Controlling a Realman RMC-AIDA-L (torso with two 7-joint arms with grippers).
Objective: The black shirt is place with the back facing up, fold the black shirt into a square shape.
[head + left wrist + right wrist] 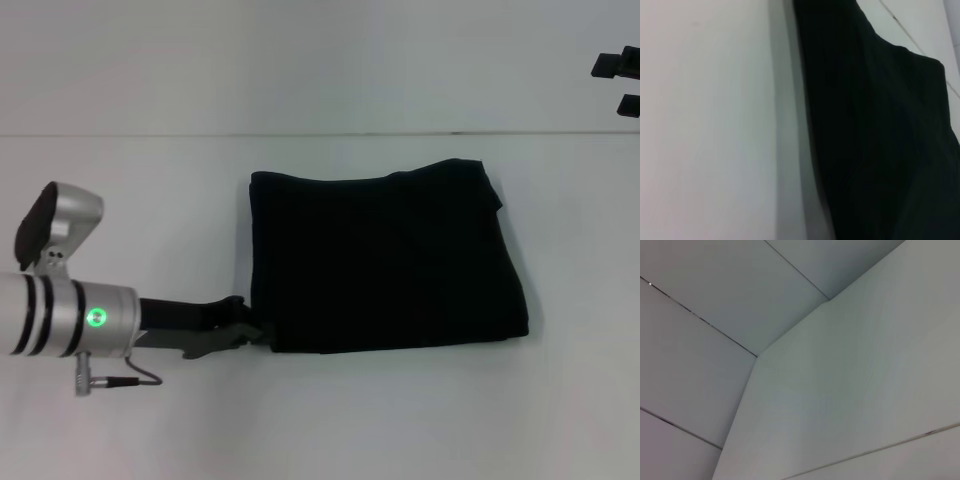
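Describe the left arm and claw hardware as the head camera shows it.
The left arm is a silver cylinder with black bands, a glowing green indicator light, a rounded grey-and-black joint housing above, and a thin cable plugged in underneath. A black bracket leads to the dark grey left claw. The right claw shows only as black pieces.
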